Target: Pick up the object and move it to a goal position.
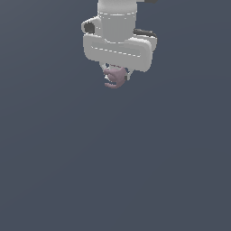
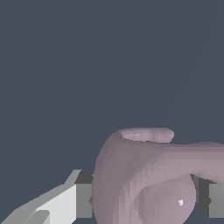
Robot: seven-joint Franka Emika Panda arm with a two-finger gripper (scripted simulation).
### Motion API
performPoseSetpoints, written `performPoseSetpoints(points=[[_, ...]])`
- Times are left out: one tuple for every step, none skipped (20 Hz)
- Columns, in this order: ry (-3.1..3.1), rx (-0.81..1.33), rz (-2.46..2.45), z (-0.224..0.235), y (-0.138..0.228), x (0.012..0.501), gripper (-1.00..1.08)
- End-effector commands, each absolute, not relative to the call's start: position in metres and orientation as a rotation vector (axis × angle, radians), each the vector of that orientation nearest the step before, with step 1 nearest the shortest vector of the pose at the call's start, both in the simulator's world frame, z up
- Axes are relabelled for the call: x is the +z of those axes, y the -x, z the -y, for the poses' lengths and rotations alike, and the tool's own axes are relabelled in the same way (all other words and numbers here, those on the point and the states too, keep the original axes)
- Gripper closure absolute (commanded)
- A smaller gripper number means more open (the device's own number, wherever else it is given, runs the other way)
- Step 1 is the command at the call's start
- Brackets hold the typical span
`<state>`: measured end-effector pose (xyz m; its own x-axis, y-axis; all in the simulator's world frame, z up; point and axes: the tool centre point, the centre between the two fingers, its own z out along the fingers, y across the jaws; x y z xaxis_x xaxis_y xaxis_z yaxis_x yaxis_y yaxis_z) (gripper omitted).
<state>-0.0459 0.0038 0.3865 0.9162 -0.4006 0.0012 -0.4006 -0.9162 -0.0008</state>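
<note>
The object [image 1: 115,78] is a small dusty pink-mauve lumpy thing, curled, with ridged notches on one side. It hangs just under my white gripper [image 1: 116,72] near the top of the exterior view. The gripper is shut on it, and the fingers are mostly hidden behind the gripper body. In the wrist view the object [image 2: 148,179] fills the space between my gripper's [image 2: 144,200] two fingers, with a grey pad [image 2: 83,200] pressed on one side and another [image 2: 210,199] on the other. No goal marker shows.
A plain dark blue-grey surface [image 1: 117,171] fills both views. Nothing else shows on it.
</note>
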Motion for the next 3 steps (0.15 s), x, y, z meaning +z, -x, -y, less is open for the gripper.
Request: performPoseSetpoints(points=[[3.075,0.000,-0.643,-0.0032,0.0481,0.3919,1.08],[3.075,0.000,-0.643,-0.0031,0.0483,0.3928,1.08],[3.075,0.000,-0.643,-0.0031,0.0484,0.3931,1.08]])
